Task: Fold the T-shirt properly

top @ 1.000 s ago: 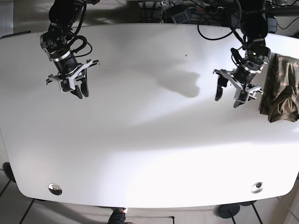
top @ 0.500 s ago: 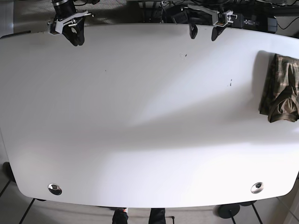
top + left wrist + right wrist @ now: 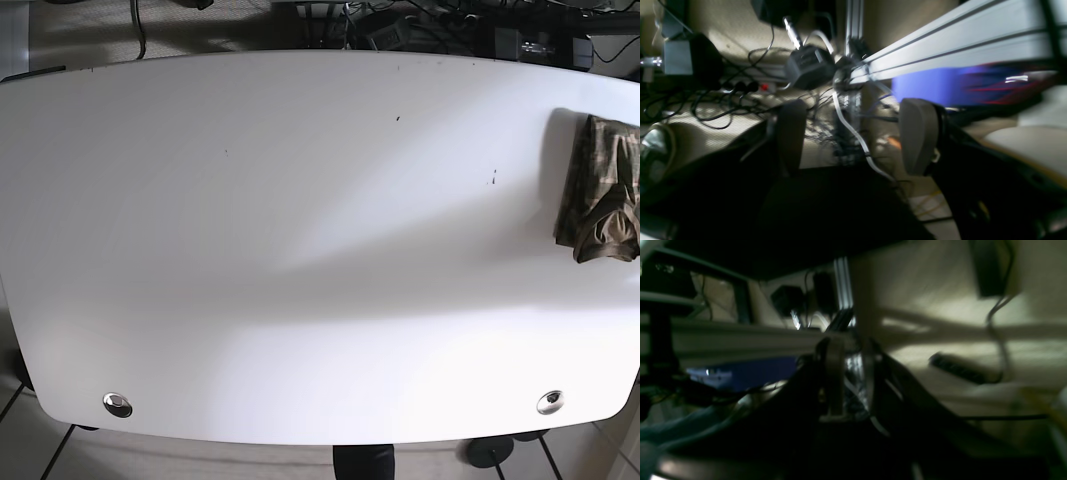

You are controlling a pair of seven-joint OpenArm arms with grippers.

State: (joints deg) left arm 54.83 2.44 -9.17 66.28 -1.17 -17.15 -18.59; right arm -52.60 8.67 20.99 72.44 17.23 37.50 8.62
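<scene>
Folded T-shirt [image 3: 600, 190] at table [image 3: 300, 250] edge — cropped

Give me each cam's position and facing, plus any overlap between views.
Base: overhead, looking down on the white table and folded T-shirt at its right edge; no arm shows.
Left wrist: behind the open left gripper, facing floor cables and a frame rail.
Right wrist: behind the near-closed right gripper, dim under-table view.
Both wrist views share the blurred blue object.

Both wrist cams are pretty blurry. The left gripper [image 3: 853, 136] has two chunky rounded grey-brown fingers [image 3: 918, 135] on dark black mounts. The right gripper [image 3: 848, 380] looks nearly all black, with thinner greyish finger pads [image 3: 835, 373].
</scene>
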